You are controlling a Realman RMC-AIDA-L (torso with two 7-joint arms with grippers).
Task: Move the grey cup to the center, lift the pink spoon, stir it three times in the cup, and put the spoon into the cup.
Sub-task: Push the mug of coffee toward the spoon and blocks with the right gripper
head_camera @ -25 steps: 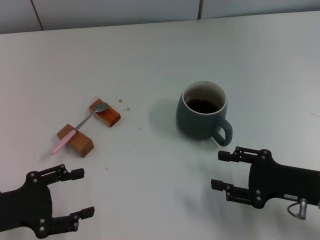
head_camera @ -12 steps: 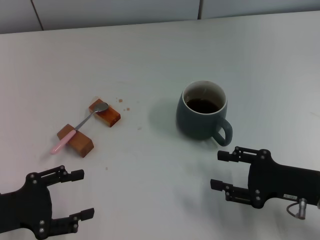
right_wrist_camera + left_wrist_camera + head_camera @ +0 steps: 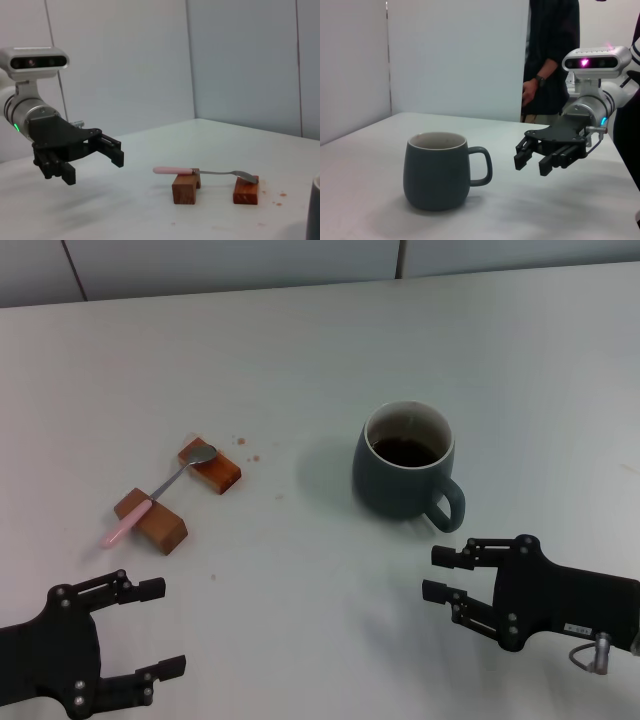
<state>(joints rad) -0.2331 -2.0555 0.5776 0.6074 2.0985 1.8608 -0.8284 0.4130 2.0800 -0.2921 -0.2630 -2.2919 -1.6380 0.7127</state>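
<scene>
The grey cup (image 3: 405,462) stands upright right of the table's middle, dark liquid inside, its handle turned toward my right gripper; it also shows in the left wrist view (image 3: 437,170). The pink spoon (image 3: 160,495) lies bridged across two brown wooden blocks at the left, also seen in the right wrist view (image 3: 205,171). My right gripper (image 3: 436,573) hovers, closing and still empty, just in front of the cup's handle, apart from it; the left wrist view shows it too (image 3: 537,160). My left gripper (image 3: 160,628) is open and empty at the near left, in front of the spoon.
The two wooden blocks (image 3: 150,520) (image 3: 210,465) hold the spoon off the table. A few brown specks (image 3: 246,448) lie beside them. A person stands behind the table in the left wrist view (image 3: 550,55).
My right gripper has closed a little, so its fingers are now closer together. The left arm has stayed still. Cup and spoon have not moved.
</scene>
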